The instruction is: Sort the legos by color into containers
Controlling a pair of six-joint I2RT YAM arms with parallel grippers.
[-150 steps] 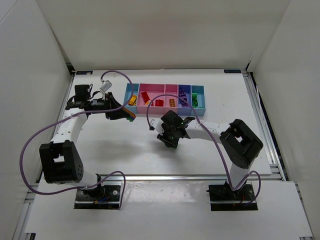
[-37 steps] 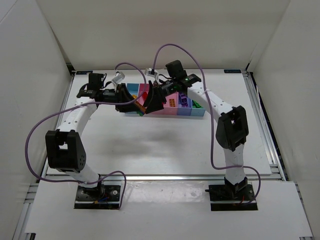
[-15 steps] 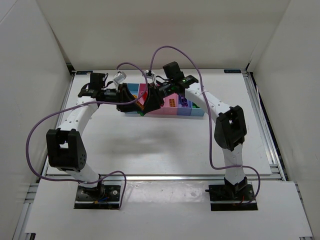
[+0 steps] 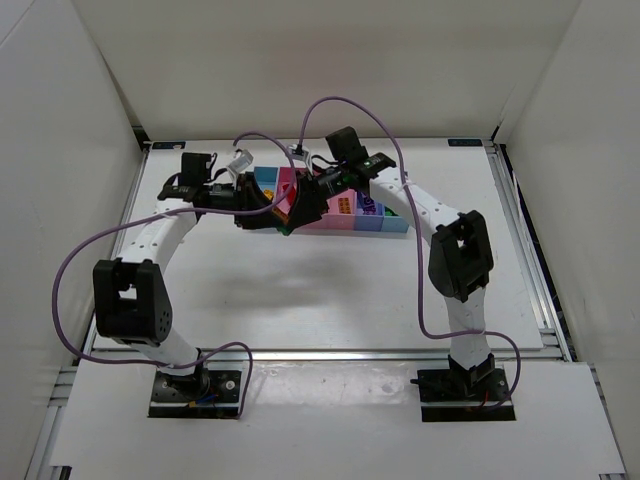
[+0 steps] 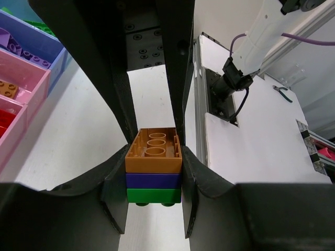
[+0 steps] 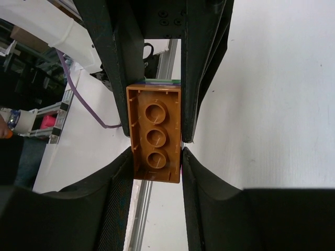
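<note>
The left pincer [image 5: 154, 180] was clamped narrow on a three-brick chunk [image 5: 154, 172], its pads pressing the sides of the purple brick [image 5: 153, 181] and the green brick [image 5: 153, 195] at the bottom of the stack. On top sat the orange brick [image 5: 154, 151], hollow side up with its three round tubes showing. The right pincer [image 6: 156, 162] was closed on that same orange brick, one finger flat against each long side, and reached in from the opposite direction. In the right wrist view only a thin line of green and purple showed past the far end of the orange brick.

From above, the two pincers met tip to tip over the left end of the containers [image 4: 395, 222], near their front edge, with the chunk between them. How high it hung could not be told. The left wrist view caught one pink bin [image 5: 23, 73] holding an orange piece [image 5: 9, 89], and a dark blue bin [image 5: 42, 39] holding purple pieces [image 5: 15, 44]. The row stood toward the back of the white counter [image 4: 320, 290]. Purple cables [image 4: 340, 100] arched over both arms.
</note>
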